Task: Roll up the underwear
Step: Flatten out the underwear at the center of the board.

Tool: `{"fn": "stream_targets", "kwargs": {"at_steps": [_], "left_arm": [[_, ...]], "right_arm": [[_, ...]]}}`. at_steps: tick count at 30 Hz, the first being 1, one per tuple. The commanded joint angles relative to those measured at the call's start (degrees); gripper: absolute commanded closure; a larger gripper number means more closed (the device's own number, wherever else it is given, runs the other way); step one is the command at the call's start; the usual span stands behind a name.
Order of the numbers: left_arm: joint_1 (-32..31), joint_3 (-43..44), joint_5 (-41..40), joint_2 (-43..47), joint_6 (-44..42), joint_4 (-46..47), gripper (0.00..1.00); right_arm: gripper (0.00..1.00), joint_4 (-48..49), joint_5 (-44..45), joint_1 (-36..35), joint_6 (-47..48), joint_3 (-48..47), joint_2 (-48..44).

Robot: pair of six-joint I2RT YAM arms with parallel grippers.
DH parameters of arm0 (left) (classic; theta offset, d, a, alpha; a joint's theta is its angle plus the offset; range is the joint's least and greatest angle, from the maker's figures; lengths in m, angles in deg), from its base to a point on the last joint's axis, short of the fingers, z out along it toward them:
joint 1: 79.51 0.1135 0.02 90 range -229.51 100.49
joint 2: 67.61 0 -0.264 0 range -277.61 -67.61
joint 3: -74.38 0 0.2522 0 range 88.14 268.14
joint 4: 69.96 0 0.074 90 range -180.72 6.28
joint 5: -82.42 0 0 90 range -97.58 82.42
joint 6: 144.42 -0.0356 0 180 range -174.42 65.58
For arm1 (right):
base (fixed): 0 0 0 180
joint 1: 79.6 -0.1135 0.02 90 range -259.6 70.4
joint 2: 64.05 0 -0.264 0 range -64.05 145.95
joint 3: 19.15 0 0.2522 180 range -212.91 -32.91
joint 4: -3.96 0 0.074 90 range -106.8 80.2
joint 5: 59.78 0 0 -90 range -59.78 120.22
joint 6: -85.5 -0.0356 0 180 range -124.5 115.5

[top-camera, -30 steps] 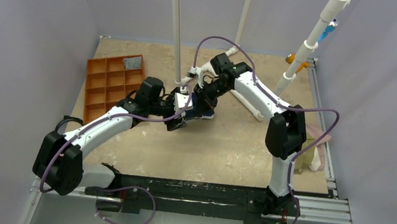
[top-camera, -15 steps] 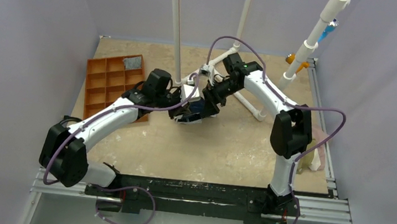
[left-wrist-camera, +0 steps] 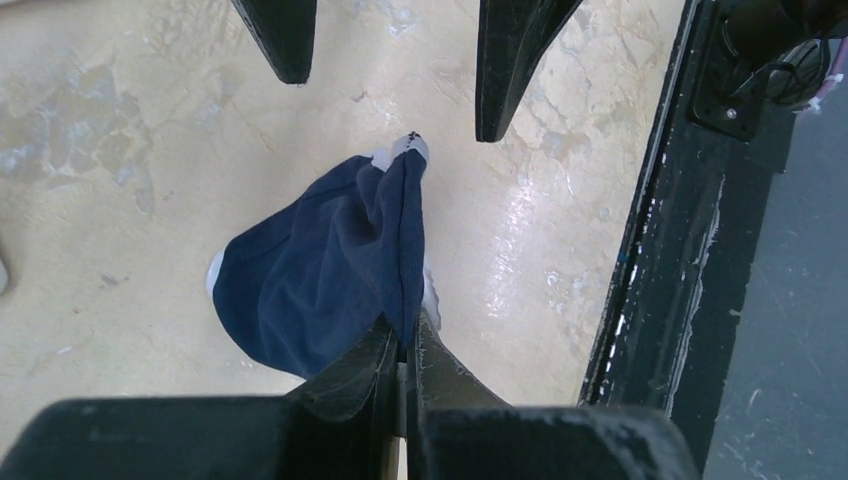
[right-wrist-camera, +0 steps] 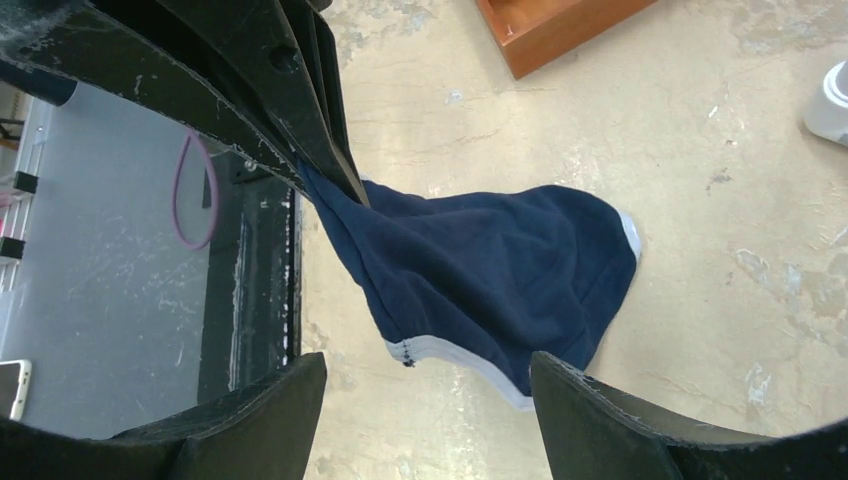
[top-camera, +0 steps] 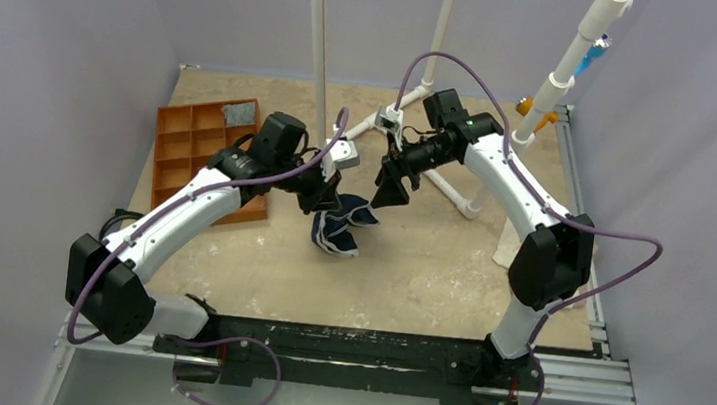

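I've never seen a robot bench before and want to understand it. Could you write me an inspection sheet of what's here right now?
Surface: beige mottled table, scuffed.
Job's things: navy underwear hangs bunched from the left tool, not rolled.
Clutter: orange tray at left, grey cloth in a far compartment; pale cloth at the right edge.
Tools: left tool shut on underwear; right tool open close by, holding nothing.
Cables: purple cables arch in loose loops.
Surroundings: white pipes, plain walls.
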State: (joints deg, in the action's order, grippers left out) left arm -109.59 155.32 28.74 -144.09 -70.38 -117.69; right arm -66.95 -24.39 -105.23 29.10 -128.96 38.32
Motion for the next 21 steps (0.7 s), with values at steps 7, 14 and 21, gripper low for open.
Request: {"fn": "stream_targets", "kwargs": {"at_steps": [7,14,21], "left_arm": [[-0.18,3.13,2.92,-1.02,3.62,-1.15,1.00],[-0.17,3.14,3.31,-1.22,4.04,-0.84,1.00],[-0.16,3.51,7.27,0.22,-0.31,-4.02,1.00]], "right_arm": [[0.24,4.33,-3.84,-2.55,1.45,4.37,1.07],[0.53,0.95,-7.40,-3.72,3.49,-0.09,5.88],[1.00,-7.05,-7.88,-3.73,8.95,-4.13,3.98]]}}
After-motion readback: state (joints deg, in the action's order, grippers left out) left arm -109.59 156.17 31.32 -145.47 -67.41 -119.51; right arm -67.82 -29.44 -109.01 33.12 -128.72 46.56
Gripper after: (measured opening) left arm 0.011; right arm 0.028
